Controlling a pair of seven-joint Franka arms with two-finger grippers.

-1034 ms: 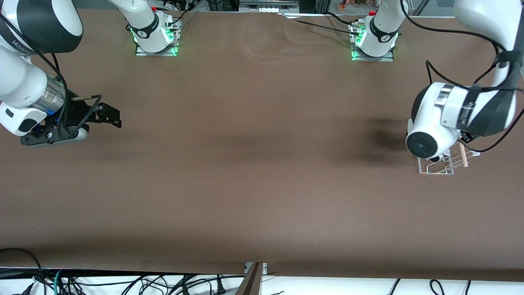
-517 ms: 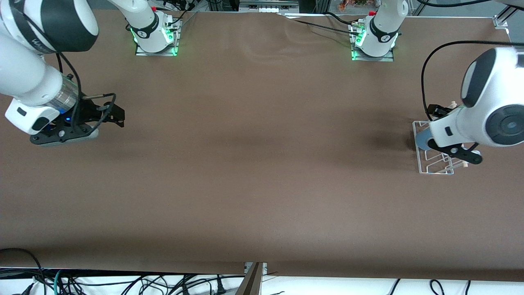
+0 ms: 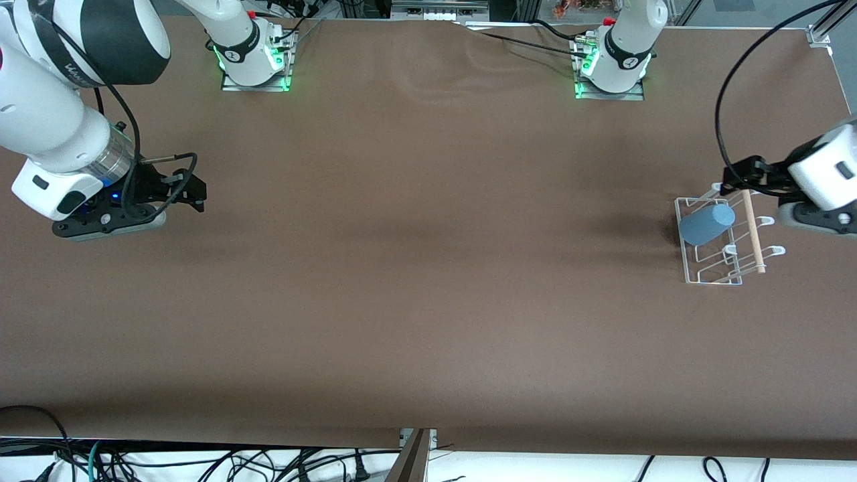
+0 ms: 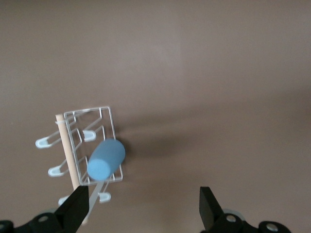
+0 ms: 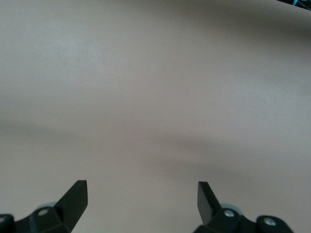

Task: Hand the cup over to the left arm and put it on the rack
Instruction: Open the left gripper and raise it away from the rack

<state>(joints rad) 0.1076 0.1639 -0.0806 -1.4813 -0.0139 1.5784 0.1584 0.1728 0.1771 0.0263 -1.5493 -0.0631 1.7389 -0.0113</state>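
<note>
Pulled clear of the rack (image 3: 711,276), the left gripper (image 3: 740,175) now hovers just off its edge, fingers spread and empty — wrist cut off at the frame. We see the smooth blue cup (image 3: 706,223) lying tilted on white wire pegs beside the wooden dowel (image 3: 752,230). Right gripper (image 3: 191,191) waits, fingers apart — over bare brown table (image 3: 415,281).
</note>
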